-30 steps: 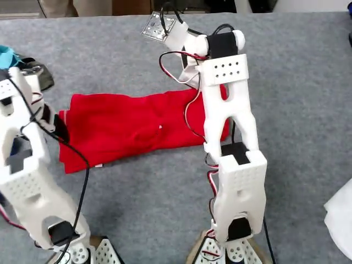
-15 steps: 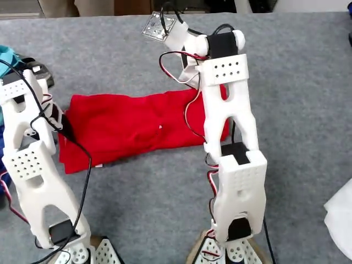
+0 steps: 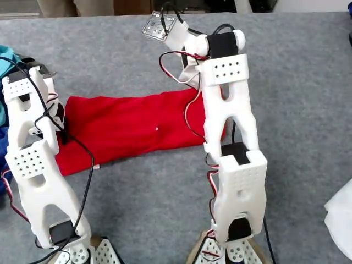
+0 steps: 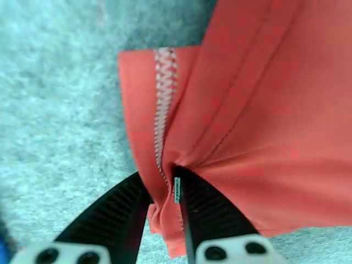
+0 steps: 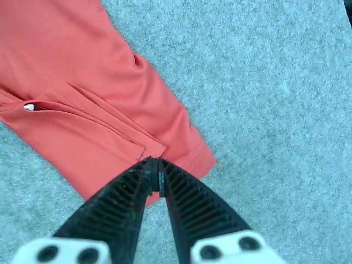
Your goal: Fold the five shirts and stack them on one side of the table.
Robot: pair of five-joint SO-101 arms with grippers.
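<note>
The red shirt (image 3: 132,124) lies as a long band across the middle of the high view, on the grey table (image 3: 297,82), and runs from the left arm to under the right arm. The left gripper (image 4: 165,190) is at the left end of this band, in the middle left of the frame (image 3: 61,132). In the left wrist view its two black fingers are pressed together on the shirt (image 4: 264,110), just beside a hem with white zigzag stitching (image 4: 163,93), and the cloth is bunched between them. The right gripper (image 5: 154,173) is at the other end of the shirt (image 5: 71,82). Its fingers meet at the tips with no gap, and it is well above the fabric near the corner, holding nothing. A teal cloth (image 3: 4,55) shows at the upper left edge of the high view, and a white cloth (image 3: 341,214) at the lower right edge.
</note>
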